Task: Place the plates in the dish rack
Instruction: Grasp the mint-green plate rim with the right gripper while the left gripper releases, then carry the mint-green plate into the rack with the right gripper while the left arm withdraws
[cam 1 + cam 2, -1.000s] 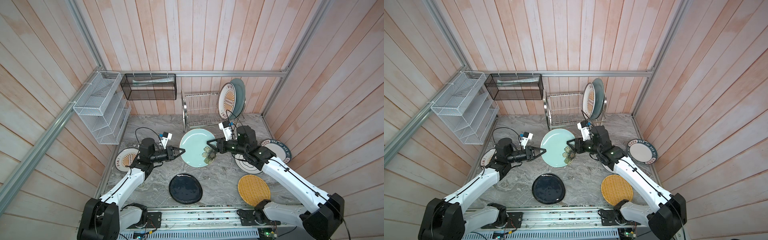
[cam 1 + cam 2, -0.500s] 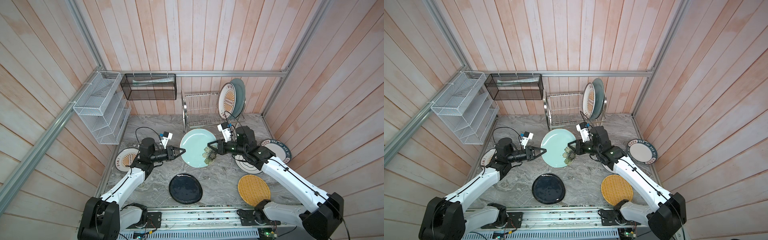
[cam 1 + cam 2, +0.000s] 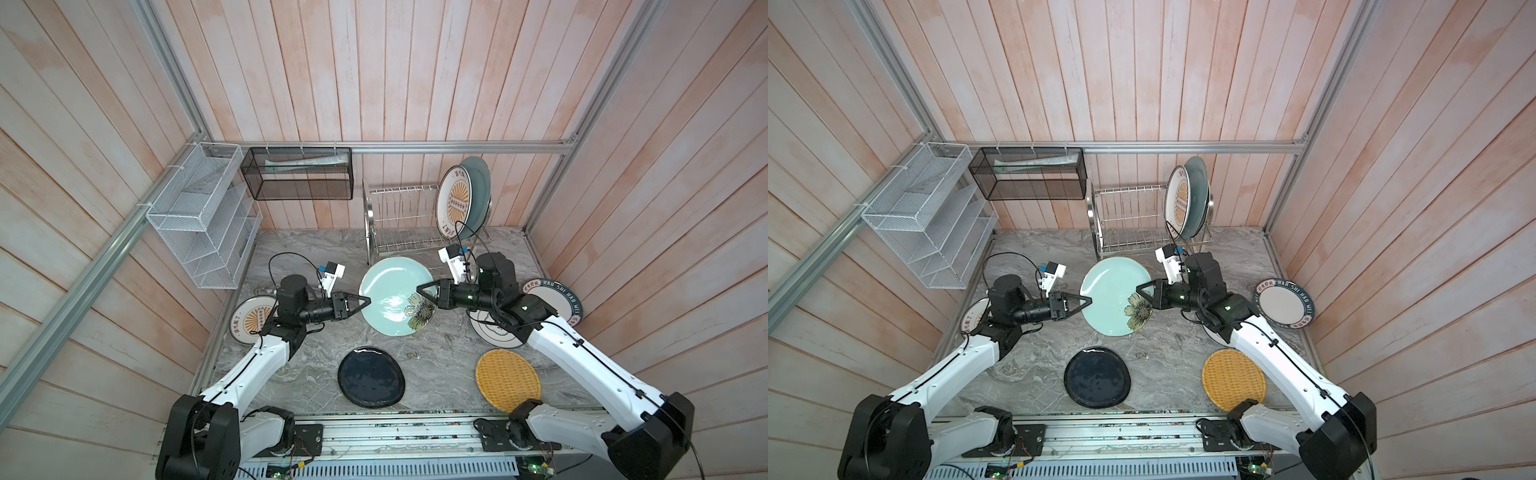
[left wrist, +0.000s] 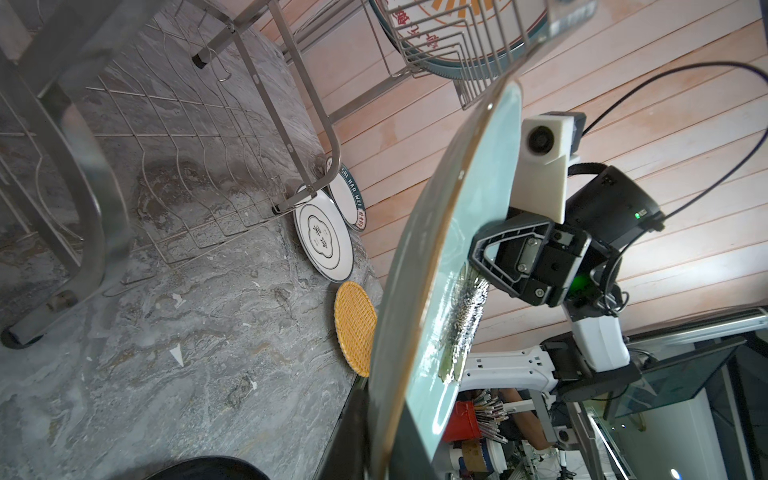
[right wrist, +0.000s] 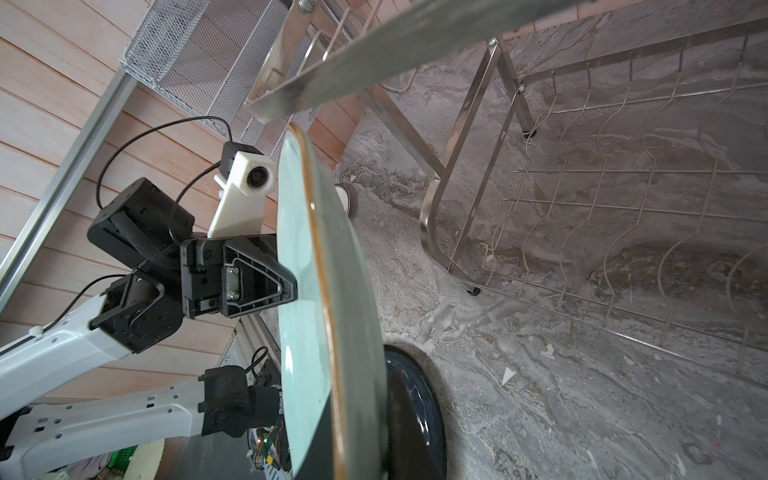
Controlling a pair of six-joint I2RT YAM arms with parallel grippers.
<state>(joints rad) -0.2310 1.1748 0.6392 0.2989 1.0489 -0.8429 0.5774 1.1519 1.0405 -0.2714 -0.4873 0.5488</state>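
Note:
A pale green flowered plate (image 3: 390, 299) (image 3: 1113, 299) (image 4: 482, 174) (image 5: 295, 232) hangs tilted above the marble top, in front of the dish rack (image 3: 401, 220) (image 3: 1129, 216). My right gripper (image 3: 419, 289) (image 3: 1140, 289) (image 5: 345, 440) is shut on its flowered rim. My left gripper (image 3: 368, 300) (image 3: 1089, 300) (image 4: 384, 415) straddles the opposite rim; whether it still presses is unclear. An orange-sunburst plate (image 3: 455, 203) and a grey-blue plate (image 3: 478, 183) stand in the rack's right end. On the table lie a dark navy plate (image 3: 371, 376), a yellow woven plate (image 3: 508, 380), another sunburst plate (image 3: 249, 320) and two white lettered plates (image 3: 557, 303).
A white mesh organiser (image 3: 203, 216) hangs on the left wall and a black mesh basket (image 3: 297, 174) on the back wall beside the rack. Wooden walls close in three sides. The arms' base rail (image 3: 395, 436) runs along the front edge.
My right gripper's jaws have closed onto the plate's flowered rim. The plate and my left arm have hardly moved.

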